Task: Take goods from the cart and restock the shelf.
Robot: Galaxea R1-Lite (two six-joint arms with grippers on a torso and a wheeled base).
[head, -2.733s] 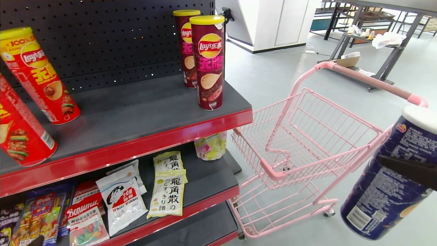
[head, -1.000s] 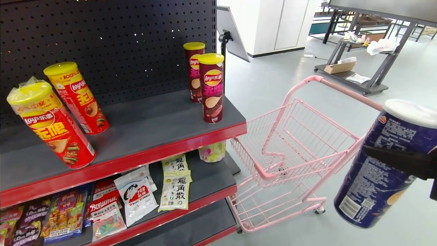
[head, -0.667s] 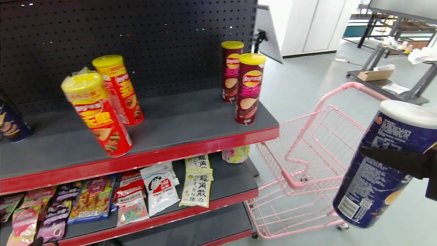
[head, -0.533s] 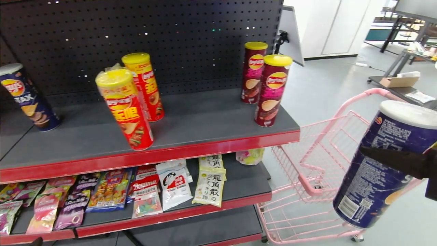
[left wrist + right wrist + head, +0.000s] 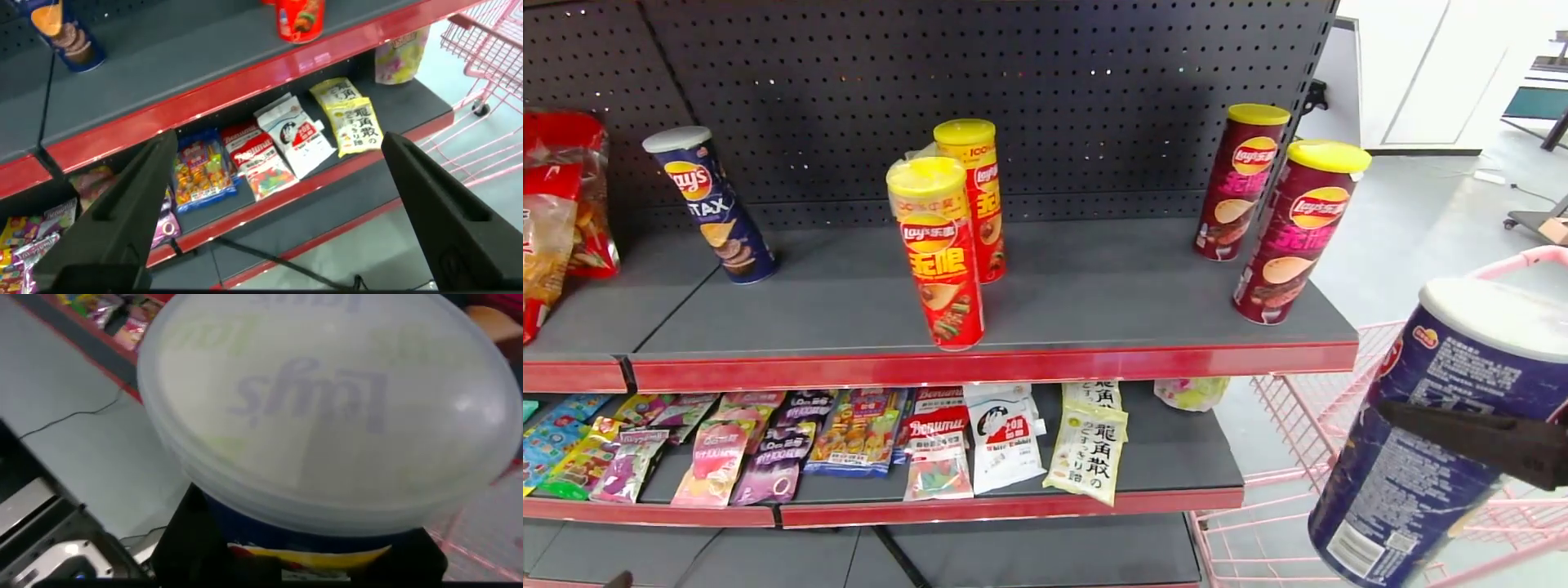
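Holding blue chip can [image 5: 1405,490] in clamped right gripper [image 5: 1445,429], right of the shelf [image 5: 1094,286].
Above the pink cart [image 5: 1535,260]; left gripper [image 5: 270,204] splayed, empty, low before the shelf. Probably mid-carry; calls next for standing it on the shelf's grey board, perhaps beside the matching can [image 5: 712,208] at its left. Behind, black pegboard [image 5: 931,73]; rightward, pale floor [image 5: 1405,212].
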